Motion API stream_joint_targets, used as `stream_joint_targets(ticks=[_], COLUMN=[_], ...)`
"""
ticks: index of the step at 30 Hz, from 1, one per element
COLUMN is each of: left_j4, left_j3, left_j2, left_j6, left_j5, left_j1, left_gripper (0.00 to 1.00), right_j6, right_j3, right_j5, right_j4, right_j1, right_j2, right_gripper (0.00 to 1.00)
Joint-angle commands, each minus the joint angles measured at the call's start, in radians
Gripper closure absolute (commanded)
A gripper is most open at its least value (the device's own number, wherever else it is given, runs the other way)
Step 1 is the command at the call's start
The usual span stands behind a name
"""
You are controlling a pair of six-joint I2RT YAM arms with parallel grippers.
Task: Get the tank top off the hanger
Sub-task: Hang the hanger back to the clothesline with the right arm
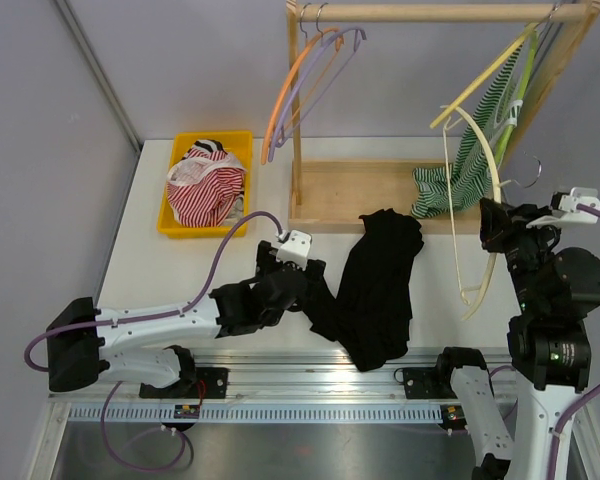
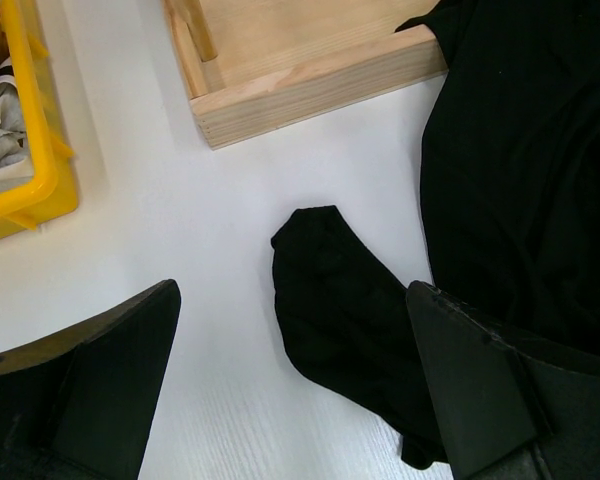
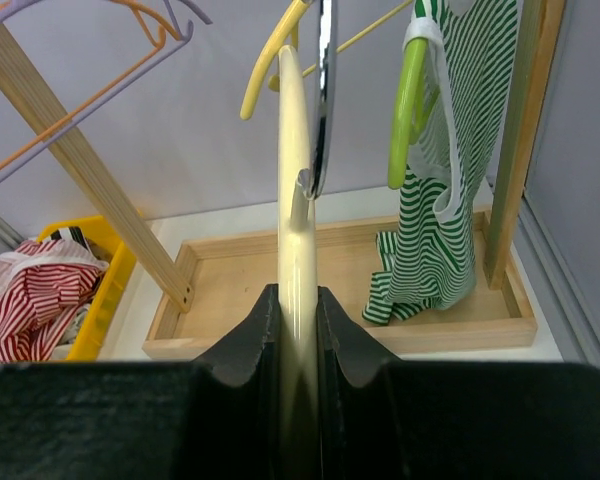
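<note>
The black tank top (image 1: 375, 285) lay on the counter (image 1: 180, 260), its length running from the rack base (image 1: 365, 190) toward the near edge, one end beneath the wide-open left hand (image 2: 292, 340), while the right hand (image 3: 298, 310), farther right, pinched the bare cream hanger (image 3: 296, 200).

Matt black cloth tank top (image 1: 375, 290) at centre; pale, smooth wooden rack (image 1: 350, 195) above; glossy cream plastic hanger (image 3: 297, 180) (mirror-bright metal hook (image 3: 323, 90)); shiny yellow plastic bin (image 1: 216, 137) upper left.
</note>
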State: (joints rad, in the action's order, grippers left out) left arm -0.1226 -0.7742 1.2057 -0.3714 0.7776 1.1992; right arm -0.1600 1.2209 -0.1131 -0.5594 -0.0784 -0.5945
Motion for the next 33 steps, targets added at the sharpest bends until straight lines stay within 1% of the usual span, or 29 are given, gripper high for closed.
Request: stream_joint_targets(ticks=[1,5,11,13,16,19,22,27,31,33], left_j4=[0.052,0.054,0.058,0.067,0.071,0.07,0.078,0.086,0.087,0.089], left_j3=[0.013,0.021,0.029,0.033,0.033,0.029,0.03,0.032,0.029,0.03], left_j2=[0.005,0.005,0.005,0.006,0.018,0.034,0.041,0.045,0.046,0.046], left_j6=[-0.021,-0.027,-0.034,-0.034,-0.032,-0.032,-0.035,-0.034,-0.032,-0.032], left_j5=[-0.005,-0.006,-0.006,-0.009,-0.011,-0.014,-0.017,-0.023,-0.024,-0.024], left_j1=[0.0,0.0,0.0,0.0,0.002,0.0,0.0,0.0,0.0,0.0], left_gripper=[0.01,0.01,0.01,0.01,0.01,0.01,0.01,0.01,0.01,0.01], right_j6=[-0.071,-0.111,-0.127,-0.133,-0.151,-0.165,-0.168,-0.179,-0.196,-0.219], right_j3=[-0.072,-0.138,-0.181,-0.202,-0.216,-0.242,-0.265,-0.288,-0.268,-0.268], right_j5=[0.081,0.157,0.202,0.193,0.127,-0.008,-0.089,-0.16,-0.29,-0.348], right_j4=[0.263,0.309,0.297,0.303,0.309,0.343,0.38,0.403,0.4,0.429], right_j1=[0.003,0.002,0.002,0.002,0.002,0.003,0.002,0.002,0.002,0.003], right_j2=[0.074,0.128,0.134,0.142,0.144,0.156,0.185,0.228,0.181,0.124], right_gripper=[1.0,1.0,1.0,1.0,1.0,1.0,1.0,1.0,1.0,1.0])
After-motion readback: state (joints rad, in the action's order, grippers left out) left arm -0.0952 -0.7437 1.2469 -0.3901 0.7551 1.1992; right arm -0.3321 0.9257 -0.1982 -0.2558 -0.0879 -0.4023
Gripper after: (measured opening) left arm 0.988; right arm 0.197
